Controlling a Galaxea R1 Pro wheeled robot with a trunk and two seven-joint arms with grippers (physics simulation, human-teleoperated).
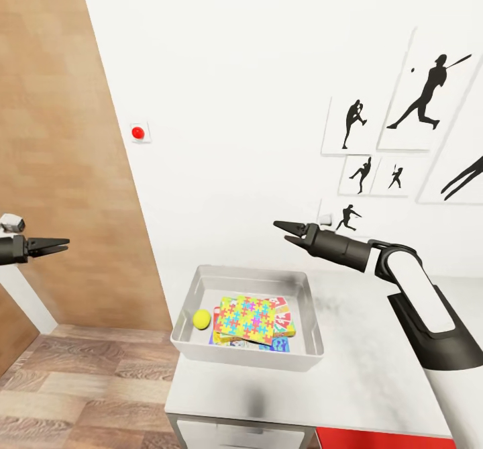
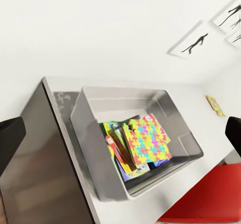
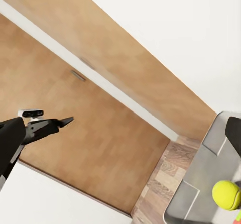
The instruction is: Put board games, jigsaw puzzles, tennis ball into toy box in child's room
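Toy box (image 1: 201, 286) holding jigsaw puzzle (image 1: 247, 318) and tennis ball (image 1: 202, 319), left end effector (image 1: 59, 243) released, right end effector (image 1: 285, 231) released

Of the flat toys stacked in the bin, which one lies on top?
The jigsaw puzzle, the slab of interlocking coloured pieces, lies uppermost in the toy box. Printed game boxes peek out beneath it.

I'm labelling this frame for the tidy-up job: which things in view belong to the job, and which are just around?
Part of the job:
toy box, on the table
jigsaw puzzle, topmost in the box
board games, under the puzzle
tennis ball, in the box

Just around:
sports prints on the wall
red button
wardrobe door
red chair
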